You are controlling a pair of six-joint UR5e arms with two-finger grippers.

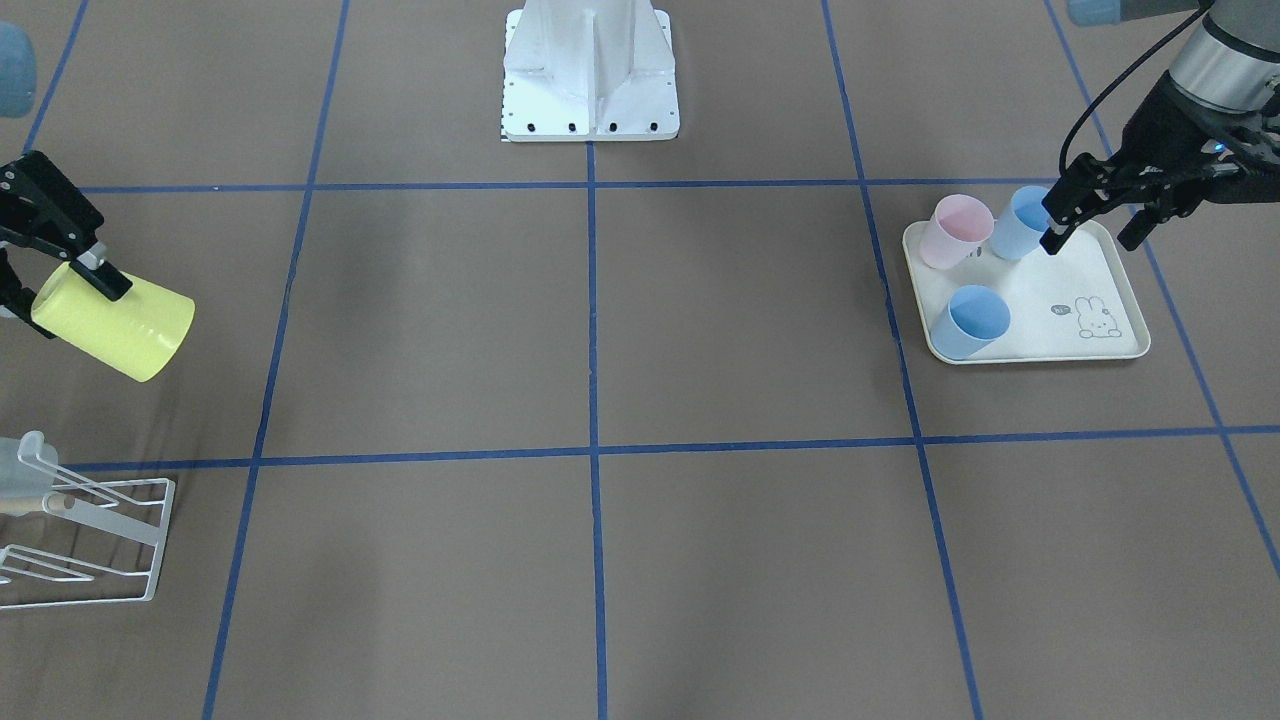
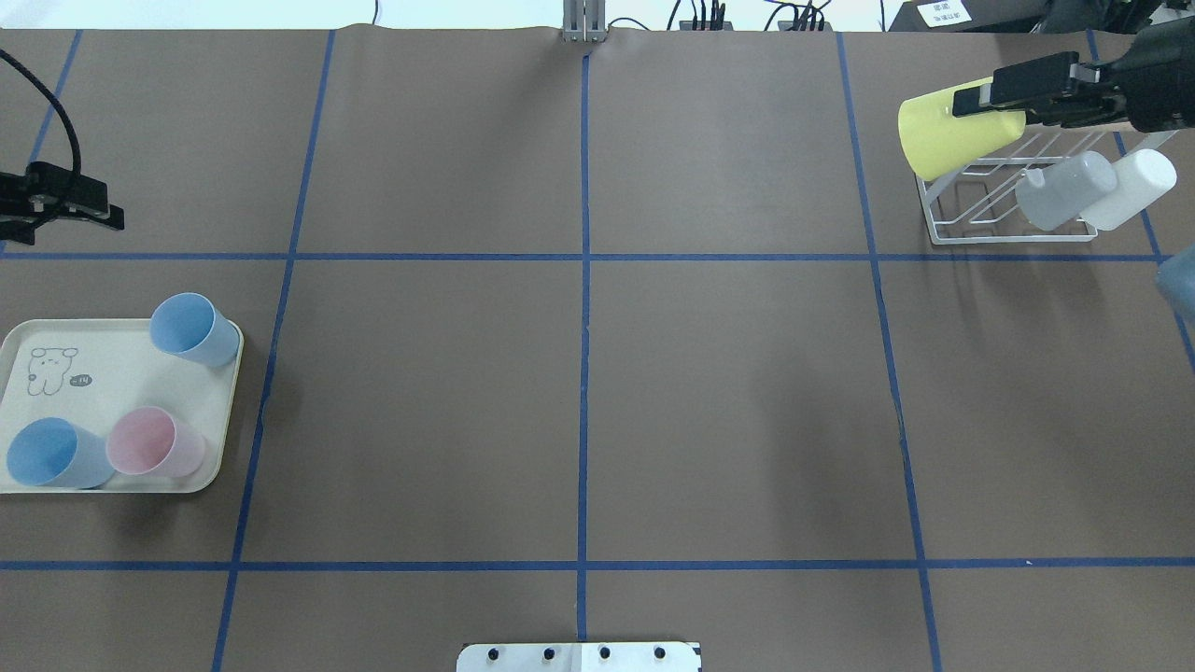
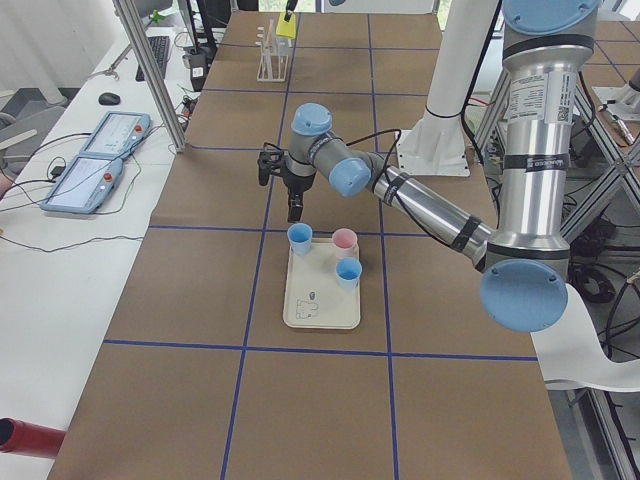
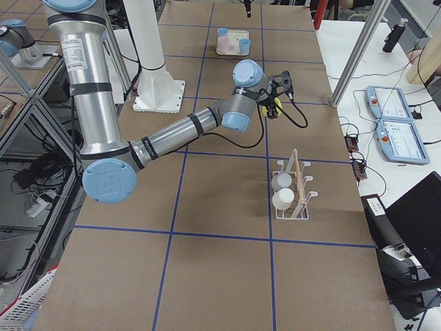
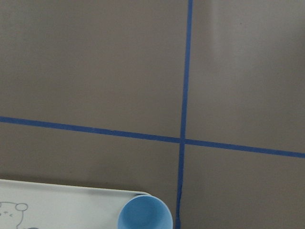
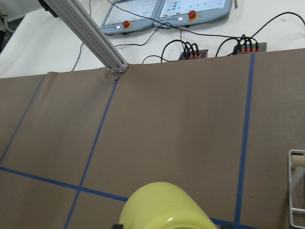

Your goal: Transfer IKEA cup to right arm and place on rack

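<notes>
While the right gripper (image 1: 62, 288) pinches the yellow cup (image 1: 115, 320) between its two black fingers, the cup lies sideways in the air. It is near the rack (image 1: 100, 540) and does not touch it. The cup is smooth plastic and has a tapered round shape. The rack is made of thin white wire with slanted prongs, and two pale cups (image 2: 1064, 191) (image 2: 1134, 187) hang on it. These show clearly in the overhead view, while the front view cuts the rack at its edge.

The left gripper (image 1: 1090, 235) hangs over the far side of the cream tray (image 2: 112, 373) with its fingers spread and nothing between them. The tray is flat, with rounded corners and a small rabbit drawing. Two blue cups (image 2: 191, 329) (image 2: 51, 455) and a pink cup (image 2: 154, 443) stand on it.

Only the left wrist view looks straight down into the mouth of one blue cup (image 5: 144, 214). The right wrist view shows the rounded yellow wall from close by, and at its right edge a corner of the rack with a light wooden dowel end (image 6: 299, 161). The brown table cover (image 1: 740, 320) is matte, with blue tape lines.
</notes>
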